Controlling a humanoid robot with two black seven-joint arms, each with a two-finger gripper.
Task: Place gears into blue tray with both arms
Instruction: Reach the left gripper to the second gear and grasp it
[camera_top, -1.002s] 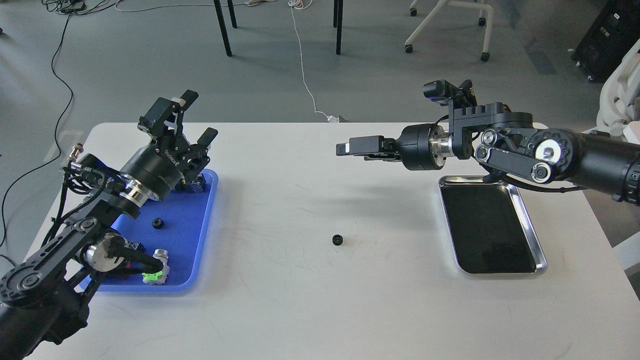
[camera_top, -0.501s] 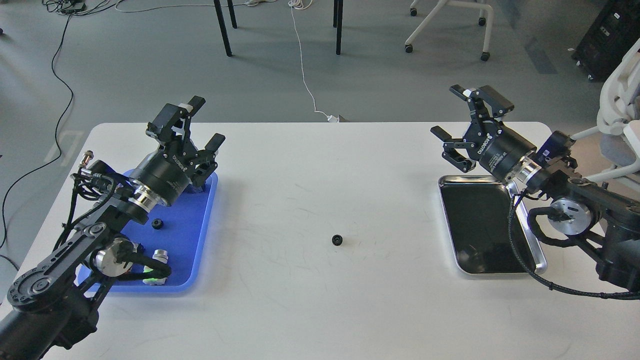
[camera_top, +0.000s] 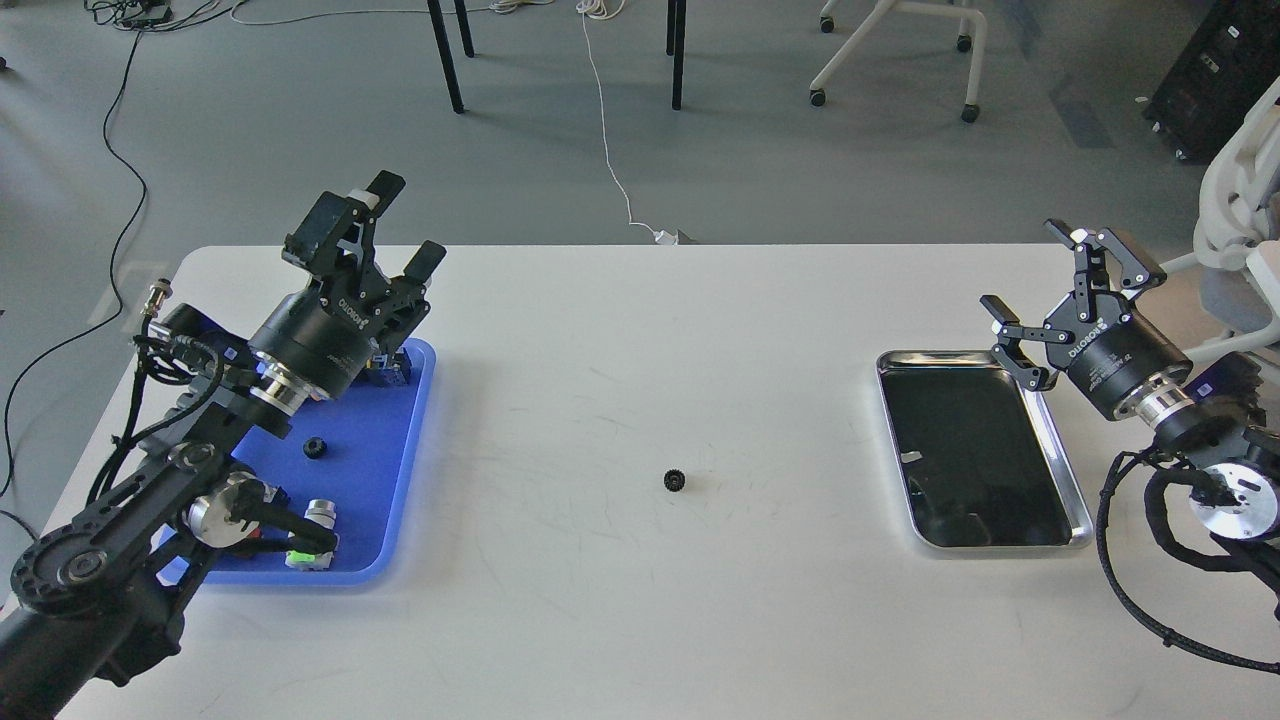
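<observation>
One small black gear (camera_top: 675, 481) lies alone on the white table near its middle. A second gear (camera_top: 315, 447) rests inside the blue tray (camera_top: 393, 470) at the left. My left gripper (camera_top: 395, 225) hovers over the tray's far end, open and empty. My right gripper (camera_top: 1065, 285) is open too, holding nothing, raised above the far right corner of the steel tray.
A shiny steel tray (camera_top: 1065, 465) with a dark bottom sits at the right. Push-button switches (camera_top: 312, 541) lie at the blue tray's near end, another (camera_top: 392, 370) at its far end. Chair legs and cables are on the floor beyond the table.
My right arm has swung back from the table's middle to the right side, its gripper now open above the steel tray. The left gripper shifted only slightly. Neither gear moved.
</observation>
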